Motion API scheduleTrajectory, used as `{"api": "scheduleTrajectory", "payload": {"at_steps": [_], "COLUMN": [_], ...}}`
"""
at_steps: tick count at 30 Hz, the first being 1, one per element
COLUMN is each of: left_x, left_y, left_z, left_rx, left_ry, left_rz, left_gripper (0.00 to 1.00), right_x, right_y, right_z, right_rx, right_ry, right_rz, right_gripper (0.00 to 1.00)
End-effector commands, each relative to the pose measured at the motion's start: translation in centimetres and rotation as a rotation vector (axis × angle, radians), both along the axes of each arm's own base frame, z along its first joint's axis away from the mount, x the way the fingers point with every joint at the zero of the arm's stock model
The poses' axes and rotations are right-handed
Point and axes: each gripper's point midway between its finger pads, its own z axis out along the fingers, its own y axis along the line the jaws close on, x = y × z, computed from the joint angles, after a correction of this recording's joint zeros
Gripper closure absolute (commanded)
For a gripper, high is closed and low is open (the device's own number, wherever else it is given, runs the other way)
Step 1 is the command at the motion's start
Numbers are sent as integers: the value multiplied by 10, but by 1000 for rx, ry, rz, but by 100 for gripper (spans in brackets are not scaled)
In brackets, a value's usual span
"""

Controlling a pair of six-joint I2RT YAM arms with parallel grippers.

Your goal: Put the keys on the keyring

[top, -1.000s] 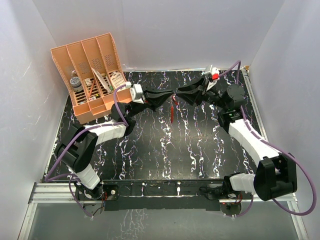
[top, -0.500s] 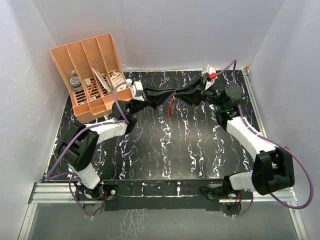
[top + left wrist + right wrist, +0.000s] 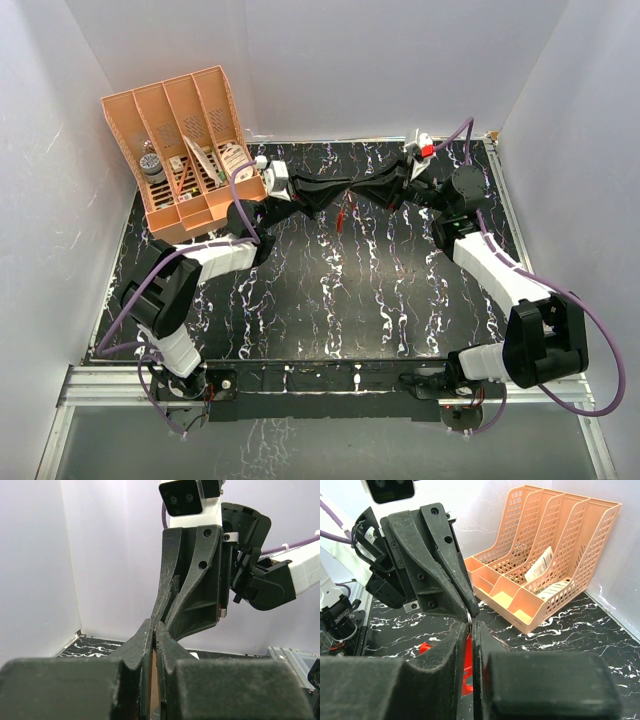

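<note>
two hands tip to tip, raised over the far middle of the black marbled desk [image 3: 300,300]. left hand [image 3: 338,190] pressed fully together, a thin pale sliver caught in the seam in its own wrist view; cannot tell what. right hand [image 3: 358,189] all but together too, only a narrow slit between the fingers [image 3: 481,645], a fine wire loop right at the tips; cannot tell whether pinched. hanging just under the meeting point, clear of the desk: a small red piece, taken here for the keyring [image 3: 344,215], red also glimpsed below the right fingers in that wrist view. cannot make out the keys as a separate thing anywhere; too small, or hidden between the black tips. judged step: the threading itself, one side steadying the loop, the other feeding onto it, not visibly done. next move, as a guess: calls for a very fine nudge along the line of the two hands, tips kept aligned and the pinch firm, easing one side off only once the piece sits on the loop; any sideways slip likely to drop it. far left, well apart: orange file rack [image 3: 185,140] with packets and papers in its slots. print on one pale packet there, too small to read. no brand or lettering legible on the hands or the white camera housing [image 3: 182,497].
</note>
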Motion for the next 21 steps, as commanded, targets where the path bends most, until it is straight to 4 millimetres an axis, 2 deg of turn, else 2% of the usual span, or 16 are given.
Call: {"api": "scheduleTrajectory", "payload": {"at_steps": [1, 4, 15, 18, 21], "left_x": [-23, -22, -19, -18, -18], "left_y": [11, 11, 12, 13, 13], "left_z": [47, 47, 38, 30, 26], "left_rx": [-126, -125, -117, -106, -101], "left_ry": [-185, -182, -126, -103, -90], "left_rz": [-31, -33, -46, -51, -52], "left_gripper": [100, 100, 100, 89, 86], "right_x": [-3, -3, -1, 1, 0], "right_y": [0, 0, -3, -3, -4], "right_z": [30, 29, 30, 24, 21], "right_rx": [29, 27, 2, -22, -25], "right_ry": [-100, -99, -97, -80, -72], "right_rz": [10, 15, -19, -30, -34], "right_gripper": [94, 100, 100, 100, 100]}}
